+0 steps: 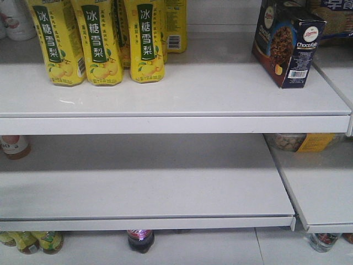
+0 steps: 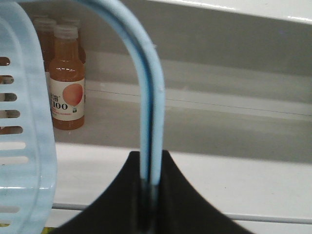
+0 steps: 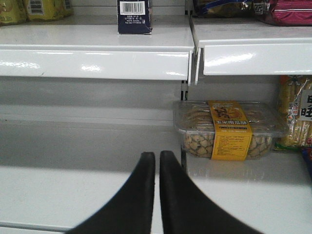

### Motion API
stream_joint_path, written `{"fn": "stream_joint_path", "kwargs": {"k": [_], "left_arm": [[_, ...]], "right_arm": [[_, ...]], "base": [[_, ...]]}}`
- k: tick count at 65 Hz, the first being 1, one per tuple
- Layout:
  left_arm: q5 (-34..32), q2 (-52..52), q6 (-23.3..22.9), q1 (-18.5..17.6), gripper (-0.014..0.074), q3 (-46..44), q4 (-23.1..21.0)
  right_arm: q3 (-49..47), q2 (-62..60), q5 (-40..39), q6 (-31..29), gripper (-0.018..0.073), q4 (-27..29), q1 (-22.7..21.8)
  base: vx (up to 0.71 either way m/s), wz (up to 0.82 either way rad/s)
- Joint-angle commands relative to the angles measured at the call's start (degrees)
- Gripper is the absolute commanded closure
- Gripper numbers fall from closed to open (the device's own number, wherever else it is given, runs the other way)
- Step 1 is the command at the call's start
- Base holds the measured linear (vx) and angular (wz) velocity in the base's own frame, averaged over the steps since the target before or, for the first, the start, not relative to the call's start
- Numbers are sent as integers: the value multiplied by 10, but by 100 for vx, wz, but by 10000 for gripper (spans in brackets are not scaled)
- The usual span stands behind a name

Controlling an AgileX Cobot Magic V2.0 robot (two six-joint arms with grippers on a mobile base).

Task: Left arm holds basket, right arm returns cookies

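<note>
The dark blue cookies box (image 1: 287, 47) stands upright on the upper white shelf (image 1: 209, 94) at the right; its barcode side (image 3: 133, 14) shows at the top of the right wrist view. My left gripper (image 2: 150, 168) is shut on the hoop handle (image 2: 151, 97) of the light blue basket (image 2: 24, 122), whose slotted side fills the left edge of that view. My right gripper (image 3: 157, 156) is shut with nothing in it, hanging in front of the lower shelf, well below the cookies. Neither arm shows in the front view.
Yellow pear-drink bottles (image 1: 99, 38) stand at the upper shelf's left. A clear pack of pale biscuits with an orange label (image 3: 229, 129) lies on the lower right shelf. An orange juice bottle (image 2: 67, 78) stands behind the basket. More bottles (image 1: 140, 240) sit on the bottom level.
</note>
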Motion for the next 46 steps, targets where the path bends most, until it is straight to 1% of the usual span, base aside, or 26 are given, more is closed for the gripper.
{"fn": "stream_joint_path", "kwargs": {"k": [1, 6, 13, 17, 27, 33, 46], "left_arm": [[-63, -11, 10, 1, 599, -17, 12], [-67, -11, 41, 0, 599, -17, -14], [-68, -11, 123, 0, 599, -17, -76], [-68, -11, 156, 0, 599, -17, -94], [-68, -11, 161, 0, 599, -17, -92], [-67, -11, 153, 0, 599, -17, -92], [-62, -11, 153, 0, 599, -17, -92]], "right_arm": [[-16, 5, -42, -4, 570, -10, -2], [-16, 5, -42, -4, 570, -10, -2], [-16, 5, -42, -4, 570, -10, -2], [-16, 5, -42, -4, 570, -10, -2], [-16, 5, -42, -4, 570, -10, -2], [-16, 5, -42, -4, 570, -10, -2], [-16, 5, -42, -4, 570, -10, -2]], "base": [[0, 0], [0, 0], [0, 0], [0, 0], [0, 0], [0, 0], [0, 0]]}}
